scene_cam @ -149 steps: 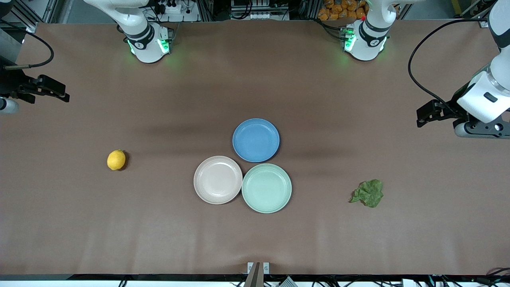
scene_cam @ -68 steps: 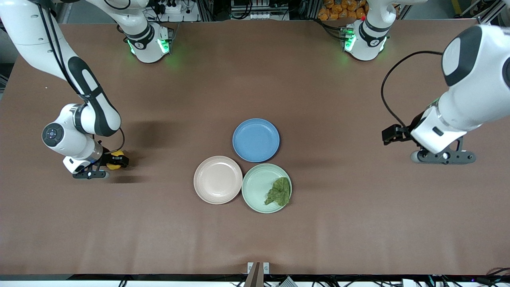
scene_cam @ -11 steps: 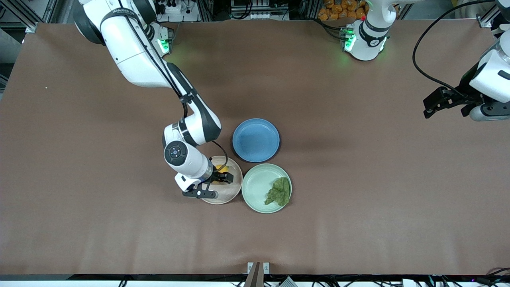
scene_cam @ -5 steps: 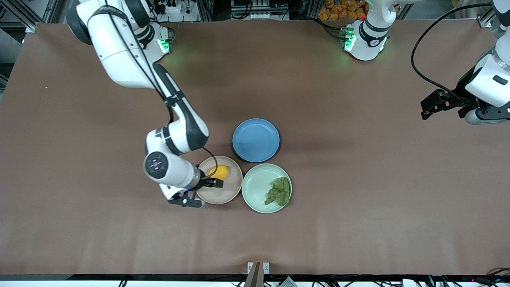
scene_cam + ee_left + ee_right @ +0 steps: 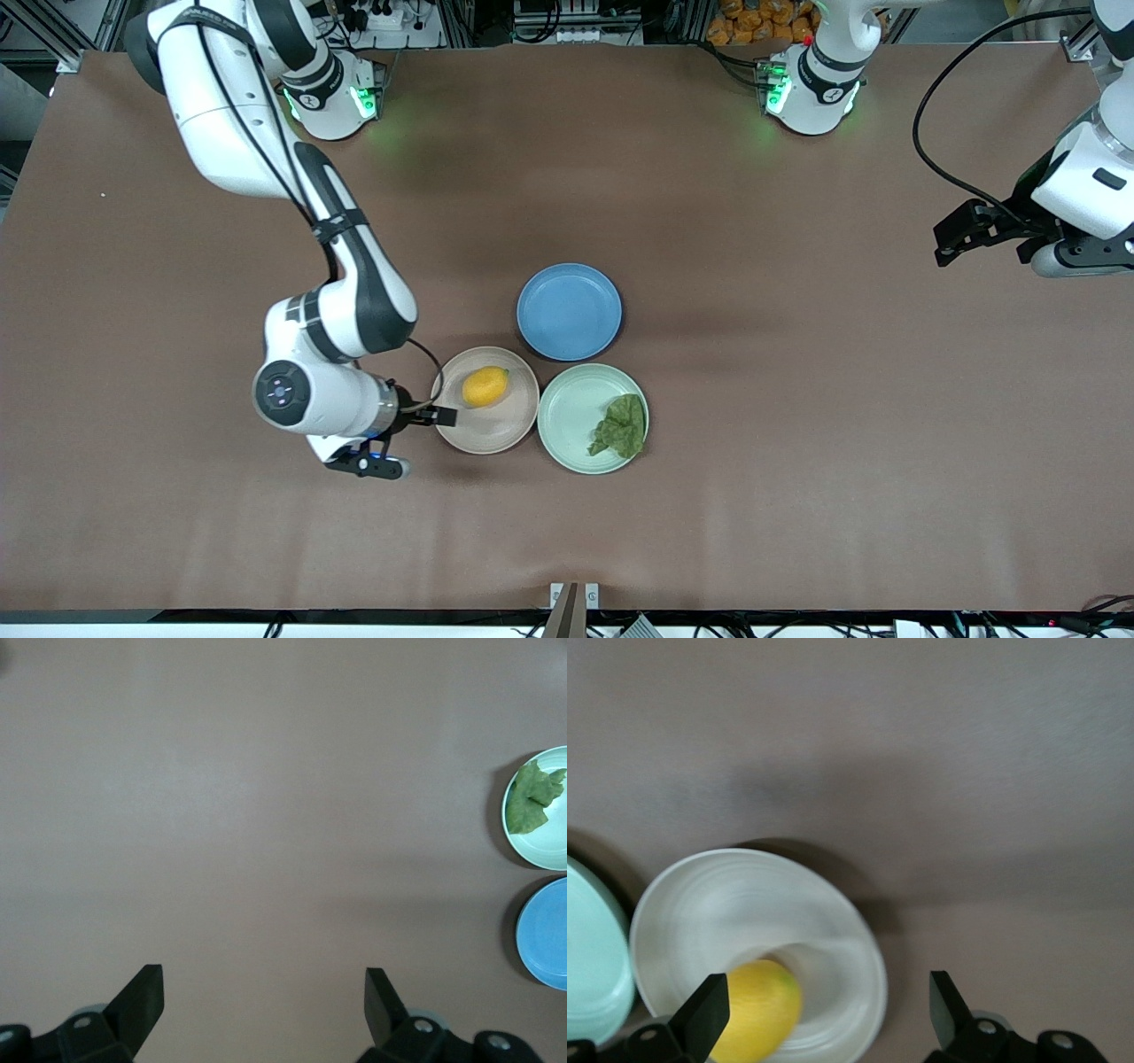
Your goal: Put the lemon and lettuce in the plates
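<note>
Yellow and oval, the lemon [image 5: 485, 387] lay inside the pinkish-beige plate [image 5: 500, 430], slightly toward the rim farther from the front camera. In the front view its long axis ran from about eight o'clock to two o'clock, with the small nub pointing to two o'clock. The lettuce [image 5: 621, 426] rested in the mint green plate [image 5: 571, 416], at the part of it toward the left arm's end of the counter [image 5: 797, 496]; it reached lengthwise from about seven o'clock to one o'clock, the broader part at one o'clock. The two plates sat just beside each other, rims almost touching. The blue plate [image 5: 569, 311] lay farther from the front camera, close to both.

The right gripper [image 5: 423, 415] was over the pinkish-beige plate's edge at nine o'clock, with its jaws spread wide and gripping nothing; the right wrist view showed the lemon [image 5: 756, 1008] free between and ahead of its fingers [image 5: 707, 1014]. The left gripper [image 5: 955, 237] waited above the counter near the left arm's end, well apart from the plates, its jaws likewise spread and empty, as the left wrist view showed with bare counter [image 5: 266, 815] between its fingers [image 5: 142, 997].
</note>
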Robot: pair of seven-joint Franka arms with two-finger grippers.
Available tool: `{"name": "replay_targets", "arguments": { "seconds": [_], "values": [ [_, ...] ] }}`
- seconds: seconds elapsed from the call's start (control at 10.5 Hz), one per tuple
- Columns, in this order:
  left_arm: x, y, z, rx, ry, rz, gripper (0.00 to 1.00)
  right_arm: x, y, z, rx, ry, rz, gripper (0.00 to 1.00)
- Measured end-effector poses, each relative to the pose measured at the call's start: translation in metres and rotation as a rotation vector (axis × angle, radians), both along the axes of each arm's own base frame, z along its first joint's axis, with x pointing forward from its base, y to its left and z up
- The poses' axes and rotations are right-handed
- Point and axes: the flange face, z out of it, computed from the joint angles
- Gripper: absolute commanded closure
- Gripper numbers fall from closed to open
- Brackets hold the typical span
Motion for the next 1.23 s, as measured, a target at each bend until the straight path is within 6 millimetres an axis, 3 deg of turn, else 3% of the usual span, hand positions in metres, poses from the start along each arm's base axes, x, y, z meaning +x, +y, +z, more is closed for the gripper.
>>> {"name": "replay_targets", "arguments": {
  "seconds": [0.28, 0.57, 1.23],
  "values": [
    [0.000, 0.000, 0.000, 0.000, 0.000, 0.000, 0.00, 0.008, -0.049, 0.003, -0.013, 0.033, 0.064, 0.00],
    [0.000, 0.003, 0.001, 0.000, -0.002, 0.005, 0.00, 0.010, -0.086, 0.010, -0.071, 0.053, 0.137, 0.00],
    [-0.003, 0.005, 0.003, 0.003, 0.021, 0.009, 0.00, 0.015, -0.192, 0.063, -0.062, 0.061, 0.174, 0.00]
  ]
}}
